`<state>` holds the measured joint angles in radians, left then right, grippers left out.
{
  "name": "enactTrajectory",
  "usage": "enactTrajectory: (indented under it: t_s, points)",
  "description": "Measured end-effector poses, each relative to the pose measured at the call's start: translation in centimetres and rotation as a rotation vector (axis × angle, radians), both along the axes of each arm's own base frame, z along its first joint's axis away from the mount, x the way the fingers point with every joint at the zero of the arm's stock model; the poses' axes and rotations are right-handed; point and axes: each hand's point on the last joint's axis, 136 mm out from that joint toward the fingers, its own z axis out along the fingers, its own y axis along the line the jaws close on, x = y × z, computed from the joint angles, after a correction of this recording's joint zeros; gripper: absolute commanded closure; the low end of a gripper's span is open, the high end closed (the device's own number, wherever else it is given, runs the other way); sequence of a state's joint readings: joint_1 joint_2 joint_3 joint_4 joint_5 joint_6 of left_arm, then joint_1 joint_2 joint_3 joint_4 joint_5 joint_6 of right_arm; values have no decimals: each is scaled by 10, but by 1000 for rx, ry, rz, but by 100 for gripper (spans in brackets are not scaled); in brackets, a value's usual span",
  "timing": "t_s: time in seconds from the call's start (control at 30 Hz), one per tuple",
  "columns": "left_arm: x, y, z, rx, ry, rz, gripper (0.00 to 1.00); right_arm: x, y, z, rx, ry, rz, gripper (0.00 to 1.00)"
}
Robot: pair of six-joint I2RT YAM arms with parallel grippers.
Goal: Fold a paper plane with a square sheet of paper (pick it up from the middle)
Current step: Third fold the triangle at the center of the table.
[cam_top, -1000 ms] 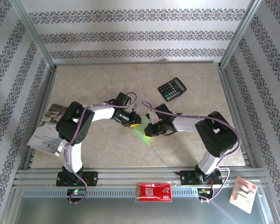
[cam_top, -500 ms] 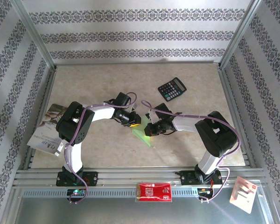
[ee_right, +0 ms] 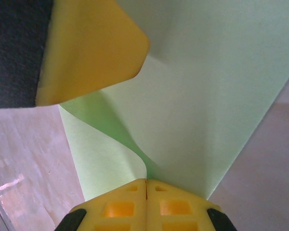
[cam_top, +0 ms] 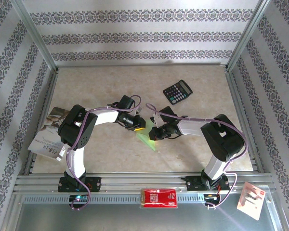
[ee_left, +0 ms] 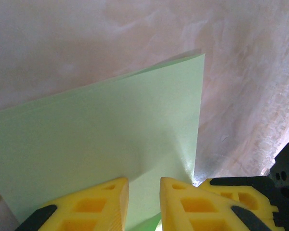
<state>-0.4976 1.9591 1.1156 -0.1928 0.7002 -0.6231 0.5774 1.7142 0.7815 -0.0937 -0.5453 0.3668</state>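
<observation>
The right end effector (ee_right: 146,184) is closed, pinching a curled edge of the square sheet of paper (ee_right: 207,91) at the bottom of its wrist view. The left end effector (ee_left: 143,185) stands slightly open, its yellow fingers apart and the green sheet just past them. In the overhead view the sheet sits mid-frame between the two, over the middle of the table (cam_top: 101,86). It looks doubled over, but no dart shape shows, so I judge the folding to be at an early stage, with nose and wing folds left. Its long axis runs from upper left to lower right, narrowing toward the lower right.
</observation>
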Motion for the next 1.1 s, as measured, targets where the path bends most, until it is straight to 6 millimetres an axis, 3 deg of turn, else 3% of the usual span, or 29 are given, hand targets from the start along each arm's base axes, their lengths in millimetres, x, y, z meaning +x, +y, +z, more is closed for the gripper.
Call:
enactTrajectory:
  t_s: [0.73,0.93,1.1]
  points:
    - [3,3,2,37,1,-2,73,0,1,-1,14,-17,1,100]
    - [17,1,10,54,-27,14,65,0,0,-1,23,-28,-2,100]
    - [32,9,20,71,-72,55,65,0,0,-1,24,-18,-19,100]
